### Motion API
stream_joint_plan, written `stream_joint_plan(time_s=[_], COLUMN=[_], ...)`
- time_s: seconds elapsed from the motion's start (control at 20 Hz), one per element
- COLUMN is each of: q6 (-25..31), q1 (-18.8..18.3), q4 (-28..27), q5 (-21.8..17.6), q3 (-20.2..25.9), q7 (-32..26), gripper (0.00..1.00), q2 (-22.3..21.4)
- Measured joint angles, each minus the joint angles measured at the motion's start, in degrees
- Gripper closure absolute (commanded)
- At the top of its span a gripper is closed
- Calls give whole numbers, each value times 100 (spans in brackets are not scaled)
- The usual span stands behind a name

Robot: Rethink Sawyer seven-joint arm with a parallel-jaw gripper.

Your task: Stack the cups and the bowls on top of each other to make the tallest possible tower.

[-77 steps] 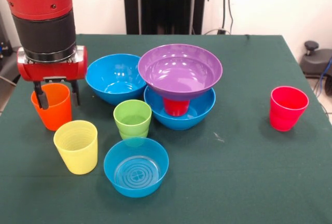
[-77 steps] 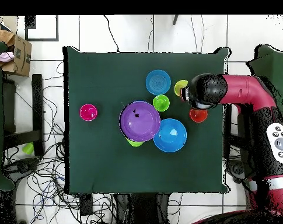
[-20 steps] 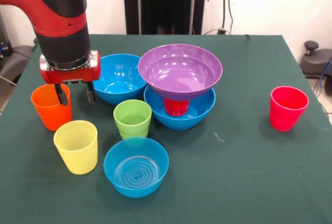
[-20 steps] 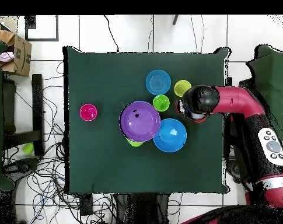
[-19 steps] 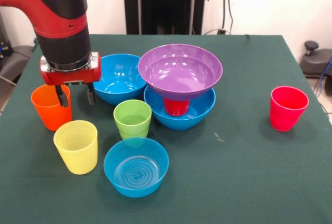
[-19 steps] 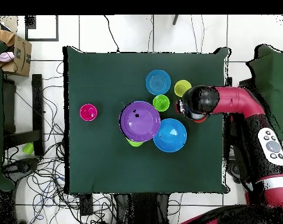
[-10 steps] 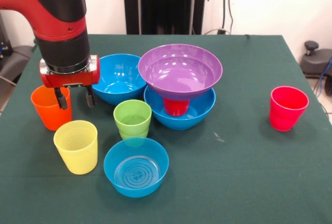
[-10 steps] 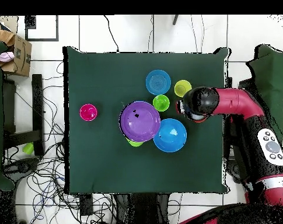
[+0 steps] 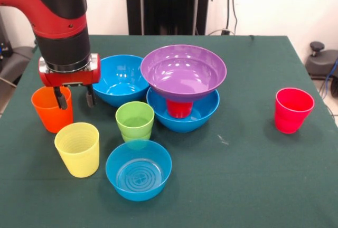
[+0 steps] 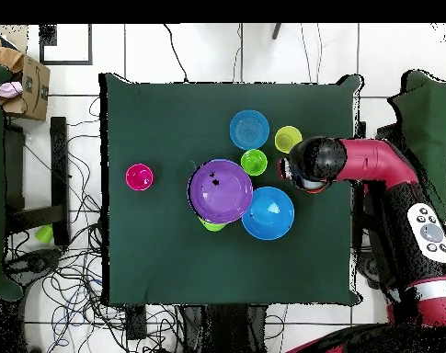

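Observation:
The tower stands mid-table: a large blue bowl, a red cup in it, and the purple bowl on top. My gripper is open at the orange cup's right rim, with one finger over the rim and the other outside. The yellow cup, light green cup and small blue bowl stand in front. The second large blue bowl is beside the tower. The pinkish-red cup stands alone at the right. A green cup's edge shows under the purple bowl.
The arm reaches in over the table's edge and hides the orange cup from above. The yellow cup, green cup and small blue bowl cluster close to the gripper. The table is covered in green cloth.
The gripper moved from above the yellow cup to the orange cup's right rim, then edged slightly left in the last second. The cups and bowls have not moved.

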Motion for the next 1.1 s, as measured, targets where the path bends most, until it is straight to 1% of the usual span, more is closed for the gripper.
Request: stream_joint_plan(time_s=[0.5, 0.8, 1.1], q6=[1, 2, 2], q1=[-17, -17, -18], q4=[212, 196, 140], q5=[77, 67, 67], q3=[-3, -27, -63], q7=[0, 0, 0], gripper=[0, 0, 0], q2=[-330, -287, -137])
